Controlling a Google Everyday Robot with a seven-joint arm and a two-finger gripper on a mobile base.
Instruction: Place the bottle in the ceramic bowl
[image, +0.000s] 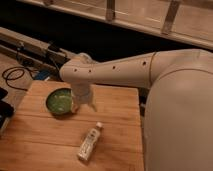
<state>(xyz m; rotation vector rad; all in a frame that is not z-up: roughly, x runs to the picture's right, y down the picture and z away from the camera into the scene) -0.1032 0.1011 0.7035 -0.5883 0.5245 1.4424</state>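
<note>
The bottle (89, 140) lies on its side on the wooden table (117, 135), white cap pointing up and to the right, pale label with green marks facing up. The ceramic bowl (59, 101), glossy green inside with a darker rim, sits at the table's far left part and looks empty. My gripper (81, 103) hangs from the white arm just right of the bowl's rim, above the table and well above the bottle. It holds nothing that I can see.
The big white arm (150, 67) reaches in from the right and covers the right side of the view. Black cables (15, 75) lie on the floor at the left. A dark rail and a glass railing run behind the table.
</note>
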